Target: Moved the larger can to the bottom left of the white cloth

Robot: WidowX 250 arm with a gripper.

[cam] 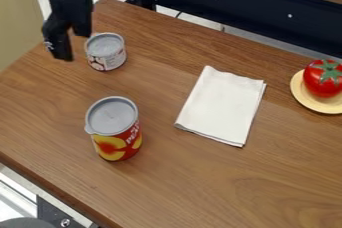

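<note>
One grey round thing (27, 223) pokes in at the bottom left corner, beside one dark bracket (52, 213) with a bolt, just off the edge of one brown wooden table (220, 187).

On the table, the larger can (117, 144) stands upright to the left of the cloth's near left corner, apart from it. Its lid is plain grey, round and flat inside a raised rim, with a small tab at the left; its side is red with big yellow fruit shapes and pale lettering.

One white cloth (224, 104) lies folded flat. Over at the right, one red tomato (324, 79) with a green top sits on one pale yellow plate (310, 103).

Farther back stands the small can (107, 58), grey-lidded, making two cans in all. Just left of it hangs one black gripper (73, 47), fingers parted, grasping nothing. One dark beam (220, 7) runs behind.
</note>
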